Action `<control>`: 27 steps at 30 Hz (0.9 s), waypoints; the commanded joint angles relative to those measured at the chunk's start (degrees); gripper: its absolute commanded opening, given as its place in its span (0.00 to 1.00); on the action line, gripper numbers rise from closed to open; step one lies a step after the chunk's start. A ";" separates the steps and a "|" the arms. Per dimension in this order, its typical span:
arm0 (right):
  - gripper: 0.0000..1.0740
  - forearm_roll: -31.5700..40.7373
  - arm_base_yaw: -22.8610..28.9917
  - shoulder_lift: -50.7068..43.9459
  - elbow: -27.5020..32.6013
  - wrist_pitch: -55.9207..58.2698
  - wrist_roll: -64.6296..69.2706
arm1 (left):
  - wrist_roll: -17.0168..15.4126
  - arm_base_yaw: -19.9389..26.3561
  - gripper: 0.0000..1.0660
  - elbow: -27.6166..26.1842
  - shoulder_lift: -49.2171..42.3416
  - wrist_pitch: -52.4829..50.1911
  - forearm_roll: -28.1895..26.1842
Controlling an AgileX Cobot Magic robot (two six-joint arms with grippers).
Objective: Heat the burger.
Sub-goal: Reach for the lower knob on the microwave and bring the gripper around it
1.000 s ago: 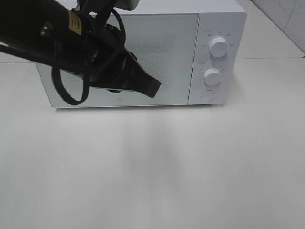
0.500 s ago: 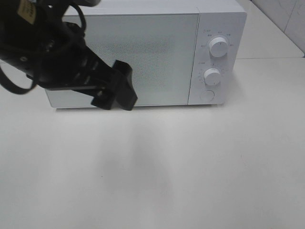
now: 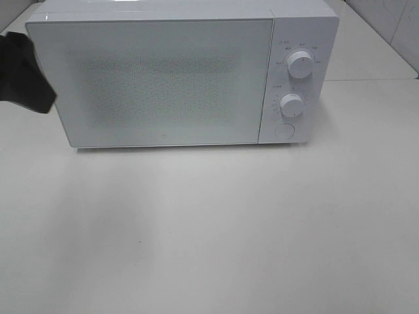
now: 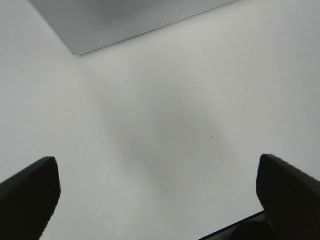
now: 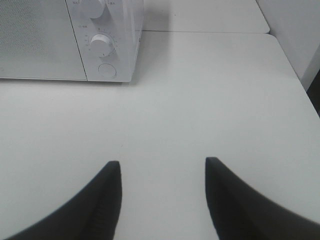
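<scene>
Standing clear of the shut microwave [image 3: 160,78].
Holding left pincer [image 4: 155,172] wide apart off its plain end, right pincer [image 5: 162,172] parted, empty, off its dial end, probably leaving the door free.

One microwave [image 3: 163,78]; two knobs [image 3: 300,64] [image 3: 292,104]; one round button [image 3: 284,131]; one table [image 3: 262,229]; two claws: left claw [image 4: 155,165], right claw [image 5: 162,162].

overhead view: left arm [image 3: 23,72] shows only as a dark end at about 10 o'clock, cut by the frame edge. left gripper [image 4: 156,165]: jaws spread wide, holding nothing. right gripper [image 5: 161,167]: jaws partly apart, holding nothing; both fingers [image 5: 107,200] dark, tapered
</scene>
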 commanded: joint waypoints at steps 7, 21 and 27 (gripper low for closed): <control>0.49 -0.11 -0.17 -1.55 0.06 -0.52 -0.34 | 14.15 16.79 0.95 0.97 -5.27 11.52 -2.35; 0.49 -0.11 -0.17 -1.55 0.06 -0.52 -0.34 | 15.58 30.60 0.95 17.36 -23.09 9.22 -2.86; 0.49 -0.11 -0.17 -1.55 0.06 -0.52 -0.34 | 15.58 30.65 0.95 21.77 -32.49 9.28 -2.86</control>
